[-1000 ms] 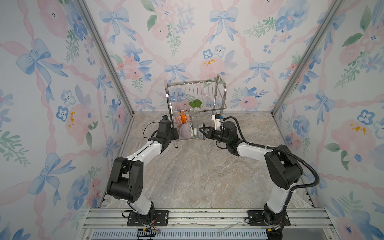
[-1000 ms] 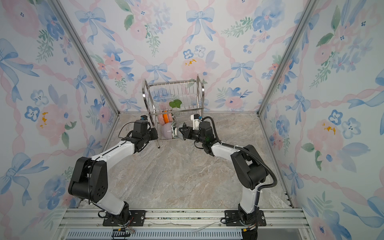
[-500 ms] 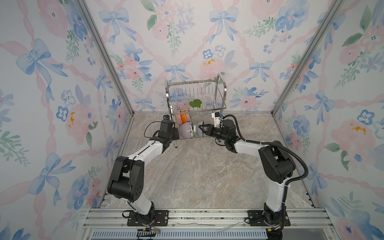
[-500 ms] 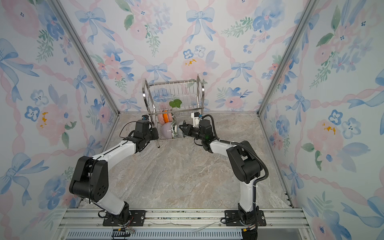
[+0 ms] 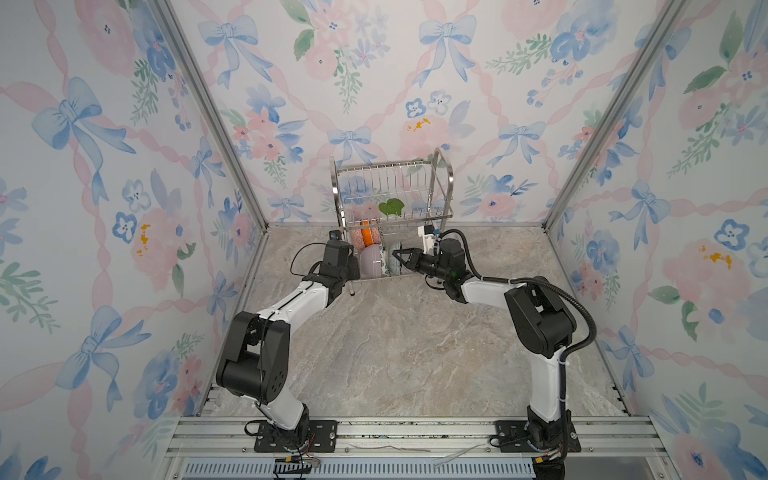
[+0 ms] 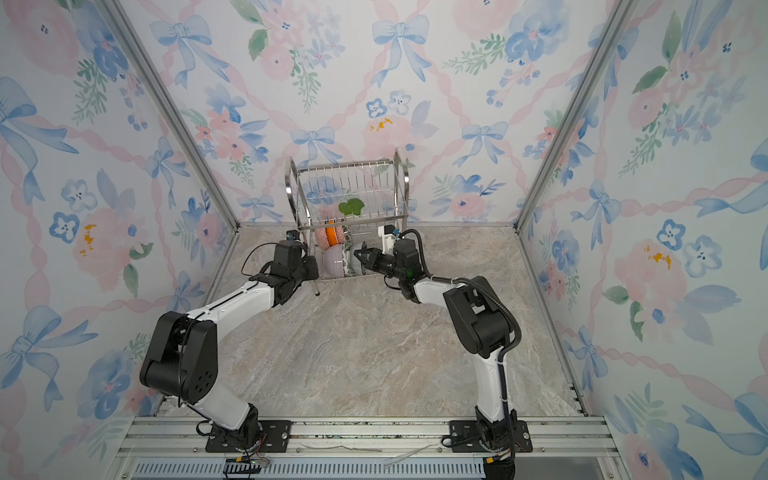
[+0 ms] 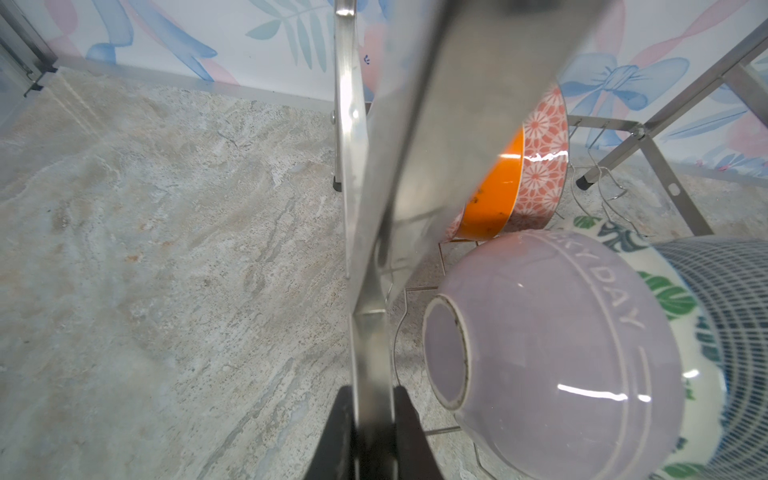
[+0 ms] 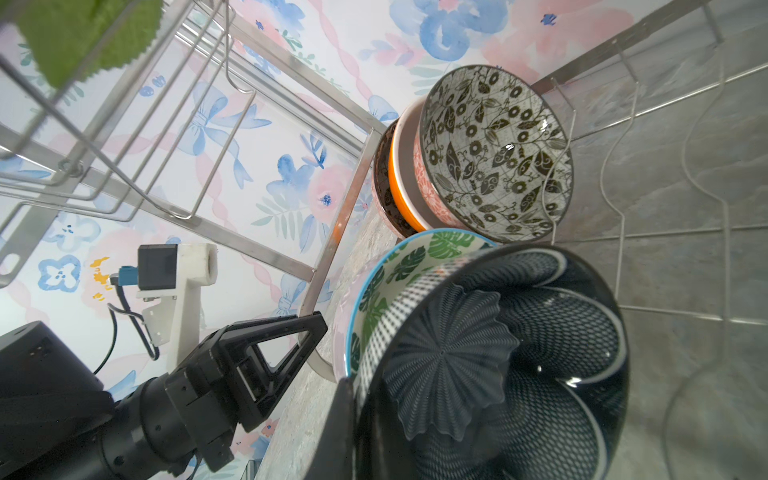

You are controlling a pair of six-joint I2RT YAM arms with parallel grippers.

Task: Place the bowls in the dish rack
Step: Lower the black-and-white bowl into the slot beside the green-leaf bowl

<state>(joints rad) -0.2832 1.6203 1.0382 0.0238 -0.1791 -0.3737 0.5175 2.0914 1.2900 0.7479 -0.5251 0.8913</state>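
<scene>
A two-tier steel wire dish rack stands at the back of a marble-look tabletop, with both robot arms reaching to its lower tier.

The left gripper is clamped on the rack's front leg on its own side, the flat steel bar sitting between its black fingers. This looks like bracing, so the light rack does not slide while a bowl is pushed in.

The right gripper is pressed together at the rack's lower tier. One finger lies against the rim of the dark blue patterned bowl. It appears to pinch that rim and seat the bowl on edge.

All the bowls sit in the rack's lower tier, tipped on their sides between the wires so that they would drain.

- **Front row:** the lavender bowl, the green-leaf bowl and the dark blue one nest together.
- **Back row:** a black-and-white floral bowl, an orange-sided bowl and another floral one nest behind them.

A green leaf-shaped piece hangs on the rack's upper tier.

The lavender bowl carries raised lettering. "DAY" reads clearly, and the word before it seems to end in "KY". No other writing is legible.
</scene>
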